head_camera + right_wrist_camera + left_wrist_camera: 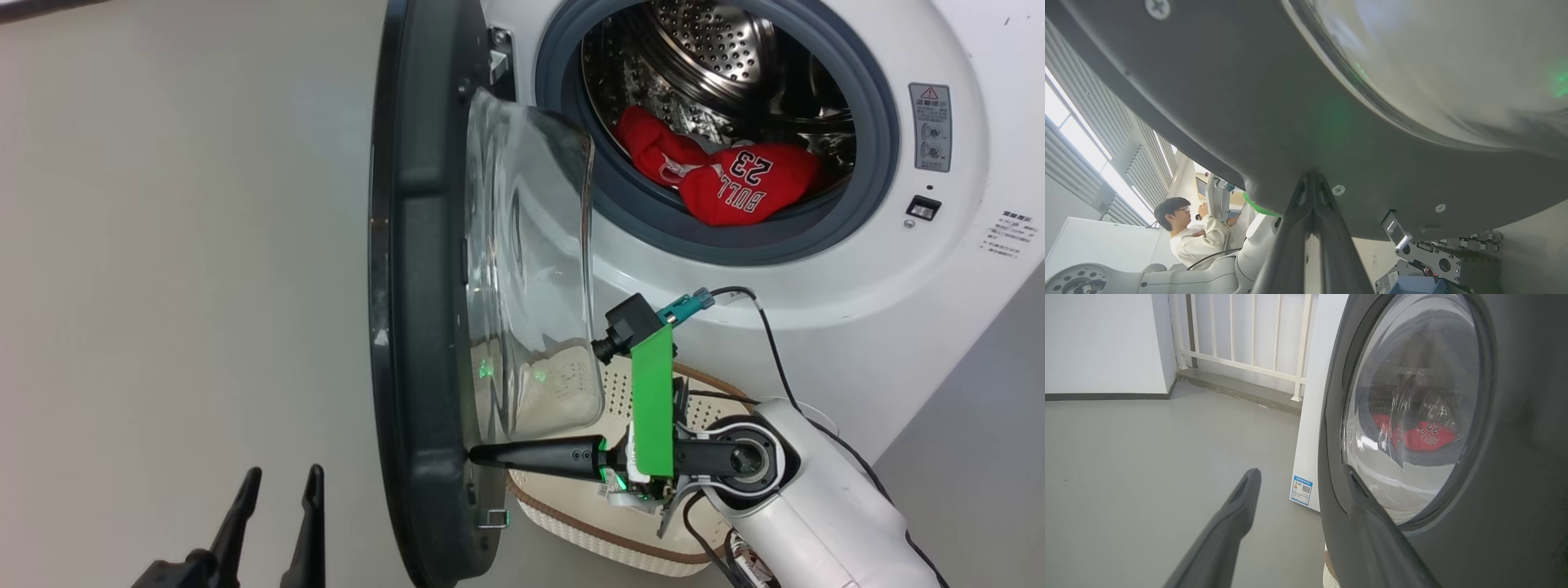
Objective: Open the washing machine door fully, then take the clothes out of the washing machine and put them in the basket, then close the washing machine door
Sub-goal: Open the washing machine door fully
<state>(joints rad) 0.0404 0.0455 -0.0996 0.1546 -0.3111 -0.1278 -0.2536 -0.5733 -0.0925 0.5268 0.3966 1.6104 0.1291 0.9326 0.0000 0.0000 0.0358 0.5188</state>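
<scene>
The washing machine door [424, 269] stands swung out, its black rim edge-on and the glass bowl [531, 269] bulging toward the white washing machine [922, 269]. Red clothes [727, 180], one printed "BULL 23", lie in the steel drum and show through the glass [1421, 435]. My right gripper [478, 454] is shut, its tips pressed against the door's inner rim [1331, 134] near the latch. My left gripper [277, 482] is open at the lower left, outside the door [1515, 457], holding nothing. The cream basket [571, 510] sits on the floor below the door, partly hidden by my right arm.
Grey floor [1126, 477] spreads out to the left of the door. A white railing [1241, 335] and a wall stand beyond. A person [1188, 232] sits behind me in the right wrist view. Cables [775, 351] run along my right forearm.
</scene>
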